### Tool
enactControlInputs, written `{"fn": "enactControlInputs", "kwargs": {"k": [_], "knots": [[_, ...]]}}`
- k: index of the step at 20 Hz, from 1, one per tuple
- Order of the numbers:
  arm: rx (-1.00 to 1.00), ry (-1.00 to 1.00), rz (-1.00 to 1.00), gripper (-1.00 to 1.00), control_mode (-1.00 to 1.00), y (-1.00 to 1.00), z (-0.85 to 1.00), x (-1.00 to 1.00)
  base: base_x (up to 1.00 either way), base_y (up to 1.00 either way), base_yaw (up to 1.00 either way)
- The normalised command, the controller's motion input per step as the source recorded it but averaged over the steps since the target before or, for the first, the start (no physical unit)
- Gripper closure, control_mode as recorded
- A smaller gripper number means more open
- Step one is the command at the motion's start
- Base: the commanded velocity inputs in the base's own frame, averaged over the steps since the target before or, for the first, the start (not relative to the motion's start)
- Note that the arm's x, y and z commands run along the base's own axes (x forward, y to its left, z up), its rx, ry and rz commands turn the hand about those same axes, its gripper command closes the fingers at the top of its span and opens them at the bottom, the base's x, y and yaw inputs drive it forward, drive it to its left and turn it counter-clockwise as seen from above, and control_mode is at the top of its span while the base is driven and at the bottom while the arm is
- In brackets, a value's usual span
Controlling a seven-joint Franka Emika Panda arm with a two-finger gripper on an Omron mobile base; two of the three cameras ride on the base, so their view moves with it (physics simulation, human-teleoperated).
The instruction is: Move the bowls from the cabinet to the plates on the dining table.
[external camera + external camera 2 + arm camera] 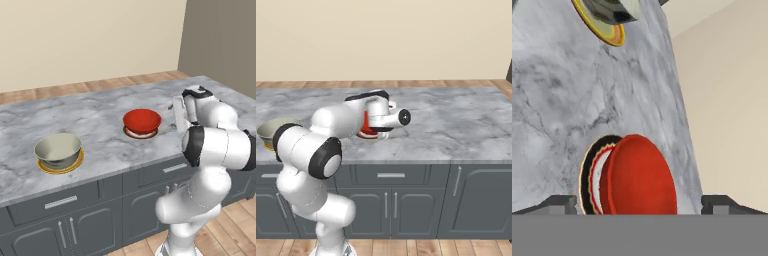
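The red bowl sits on the dark red rimmed plate in the middle of the dining table. To its left, the cream bowl rests on the yellow-gold plate. My gripper hovers just right of the red bowl, pointing sideways at it, open and holding nothing. In the hand view the red bowl on its plate lies straight ahead of the gripper, whose fingertips stand wide apart. Further off are the cream bowl and yellow plate. The cabinet is out of view.
Grey drawers and doors line the table's front below its near edge. A beige wall and a strip of wooden floor lie beyond the far edge. Bare marble stretches to the right of the red bowl.
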Motion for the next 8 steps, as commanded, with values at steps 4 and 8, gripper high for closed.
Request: {"fn": "enactControlInputs", "kwargs": {"k": [4,8], "knots": [[0.0,0.0,0.0,-1.0,-1.0,-0.29,0.41,-0.37,0.0,0.0,0.0],[0.0,0.0,-0.01,-1.0,-1.0,-0.3,0.36,-0.39,0.0,0.0,0.0]]}}
